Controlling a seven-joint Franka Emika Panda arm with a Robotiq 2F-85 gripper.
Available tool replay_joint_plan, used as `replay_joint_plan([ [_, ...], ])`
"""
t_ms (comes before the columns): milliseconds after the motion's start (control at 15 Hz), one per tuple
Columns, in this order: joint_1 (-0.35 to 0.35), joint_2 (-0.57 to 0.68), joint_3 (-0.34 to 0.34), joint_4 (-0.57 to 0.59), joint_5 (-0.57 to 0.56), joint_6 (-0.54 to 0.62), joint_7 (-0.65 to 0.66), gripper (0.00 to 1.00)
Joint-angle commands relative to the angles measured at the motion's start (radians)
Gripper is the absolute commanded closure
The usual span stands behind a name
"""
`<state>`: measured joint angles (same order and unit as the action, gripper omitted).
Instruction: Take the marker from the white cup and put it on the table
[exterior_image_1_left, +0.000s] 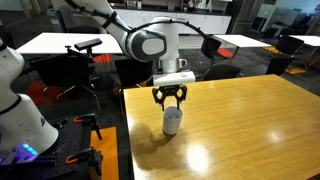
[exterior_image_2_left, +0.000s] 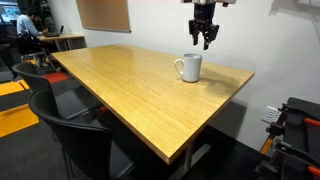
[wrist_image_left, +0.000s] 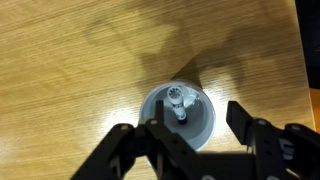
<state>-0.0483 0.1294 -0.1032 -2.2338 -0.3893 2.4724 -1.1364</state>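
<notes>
Where the gripper (exterior_image_1_left: 170, 102) hangs: directly over the white cup (exterior_image_1_left: 172, 121), clear of its rim in one exterior view.
Claw state: released. The fingers (wrist_image_left: 243, 118) are spread wide and grasp nothing, one on either side of the cup's mouth in the wrist view.
Marker (wrist_image_left: 179, 99): inside the cup, standing roughly upright and seen end-on in the wrist view. It cannot be made out in either exterior view.
White cup: upright on the table (exterior_image_1_left: 245, 120), near one end of the top. In an exterior view a handle-like loop (exterior_image_2_left: 179, 68) shows on its side.
Table: glossy honey-coloured wood that reflects the room lights.
Surroundings: black chairs (exterior_image_2_left: 75, 140) along the table's side, and a white-topped table (exterior_image_1_left: 50, 42) behind the arm.
</notes>
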Motion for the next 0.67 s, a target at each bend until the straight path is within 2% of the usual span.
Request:
replay_joint_plan([
  [0,-0.010,0.047,0.017,0.059,-0.026,-0.028,-0.001,0.47],
  [133,-0.009,0.061,0.019,0.071,-0.032,-0.029,0.003,0.61],
  [200,-0.010,0.067,0.020,0.076,-0.033,-0.030,0.001,0.56],
  [400,-0.012,0.089,0.021,0.090,-0.037,-0.029,-0.001,0.56],
  [600,-0.013,0.111,0.023,0.100,-0.033,-0.032,-0.005,0.52],
])
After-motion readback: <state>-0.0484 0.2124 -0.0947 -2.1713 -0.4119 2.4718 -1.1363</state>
